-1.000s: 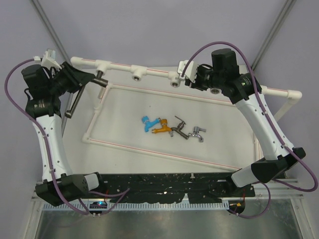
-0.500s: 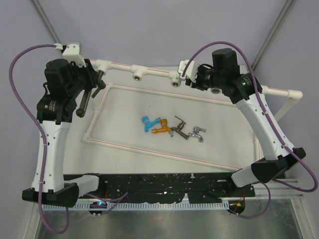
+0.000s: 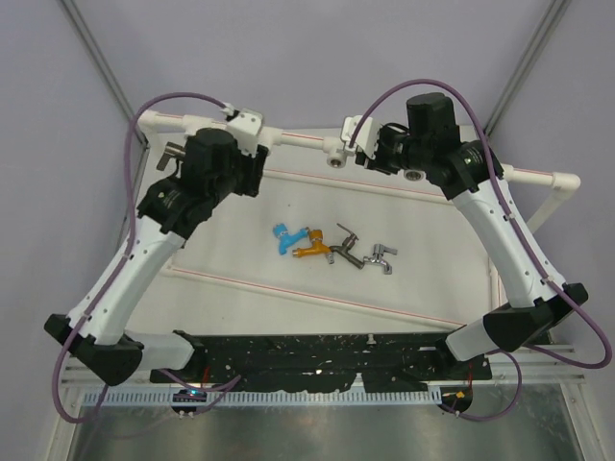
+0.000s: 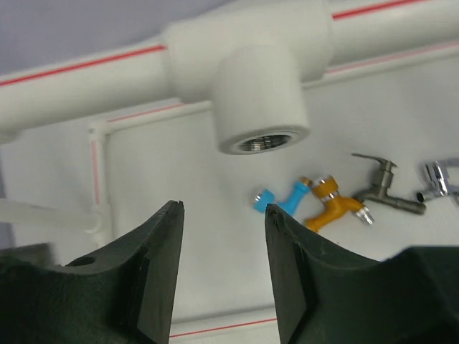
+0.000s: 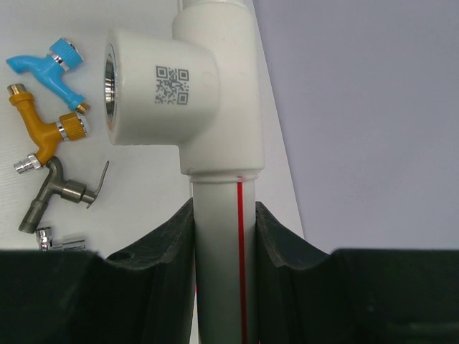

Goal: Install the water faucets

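Note:
Four small faucets lie together mid-table: blue (image 3: 283, 237), orange (image 3: 312, 248), dark metal (image 3: 344, 248) and chrome (image 3: 382, 257). The larger dark-grey faucet (image 3: 174, 152) shows only as a grey stub by the left end of the white pipe frame (image 3: 298, 140); my left arm hides the rest. My left gripper (image 3: 248, 165) is open and empty just below a brass-lined tee socket (image 4: 264, 140). The blue faucet (image 4: 280, 203) and the orange one (image 4: 331, 208) lie beyond its fingertips. My right gripper (image 3: 370, 149) is shut on the frame's top pipe (image 5: 219, 251), below a tee socket (image 5: 161, 89).
The pipe frame's lower rails (image 3: 288, 288) run across the white mat around the faucets. Another open socket (image 3: 333, 157) faces forward on the top pipe. The frame's right end (image 3: 562, 182) bends down at the table edge. A black rail (image 3: 317, 355) spans the near edge.
My left gripper has let go of the large dark-grey faucet at the pipe's left end and swung right to the middle socket. The right gripper has stayed on the pipe.

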